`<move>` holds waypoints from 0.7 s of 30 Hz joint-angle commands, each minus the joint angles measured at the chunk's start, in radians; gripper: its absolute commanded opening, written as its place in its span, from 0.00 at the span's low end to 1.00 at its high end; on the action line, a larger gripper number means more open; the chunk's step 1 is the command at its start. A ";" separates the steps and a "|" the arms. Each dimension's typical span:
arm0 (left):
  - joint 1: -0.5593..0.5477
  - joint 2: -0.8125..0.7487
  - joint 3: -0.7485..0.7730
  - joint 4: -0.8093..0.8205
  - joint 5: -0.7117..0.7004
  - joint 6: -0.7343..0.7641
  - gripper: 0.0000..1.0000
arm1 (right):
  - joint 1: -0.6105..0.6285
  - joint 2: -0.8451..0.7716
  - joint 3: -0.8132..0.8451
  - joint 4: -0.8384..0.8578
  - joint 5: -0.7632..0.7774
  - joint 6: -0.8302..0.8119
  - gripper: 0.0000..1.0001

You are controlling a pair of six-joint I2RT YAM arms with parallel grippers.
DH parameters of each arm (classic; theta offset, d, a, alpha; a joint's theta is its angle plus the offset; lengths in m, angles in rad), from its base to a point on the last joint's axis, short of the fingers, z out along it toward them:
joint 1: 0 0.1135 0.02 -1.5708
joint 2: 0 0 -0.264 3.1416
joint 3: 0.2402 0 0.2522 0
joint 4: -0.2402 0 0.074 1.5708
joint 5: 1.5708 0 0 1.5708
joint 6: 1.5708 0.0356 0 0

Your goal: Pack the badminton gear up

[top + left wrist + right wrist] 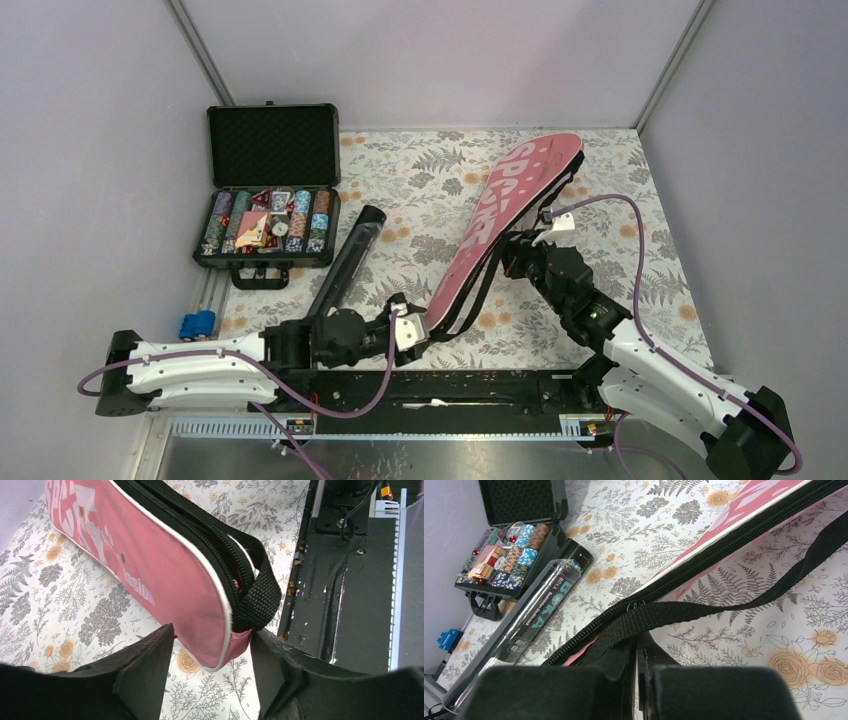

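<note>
Left wrist view, and the left gripper (211,632) has its fingers spread wide. The narrow end of the pink racket bag (165,565) sits right between them, with its black strap (260,587) just off the right-hand finger. Over on the right gripper (638,652), the fingers are pressed together at the bag's zip edge, under the strap; what they nip, can't tell. The black tube (531,617) lies well left of those fingers.
</note>
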State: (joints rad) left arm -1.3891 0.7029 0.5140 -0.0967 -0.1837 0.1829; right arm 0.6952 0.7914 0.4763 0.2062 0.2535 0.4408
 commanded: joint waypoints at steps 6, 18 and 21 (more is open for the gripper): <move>-0.006 -0.014 -0.041 0.144 -0.057 -0.012 0.45 | 0.006 -0.064 0.077 0.071 0.013 0.002 0.00; -0.005 0.076 0.040 0.161 -0.089 -0.098 0.35 | 0.006 -0.084 0.070 0.041 -0.535 -0.361 0.00; -0.005 0.123 0.103 0.107 -0.121 -0.121 0.33 | 0.008 -0.091 0.070 0.034 -0.630 -0.375 0.00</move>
State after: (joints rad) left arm -1.3952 0.7834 0.5079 -0.0311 -0.2447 0.1062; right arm 0.6930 0.7315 0.4778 0.1745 -0.1364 0.1421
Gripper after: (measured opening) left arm 0.351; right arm 0.020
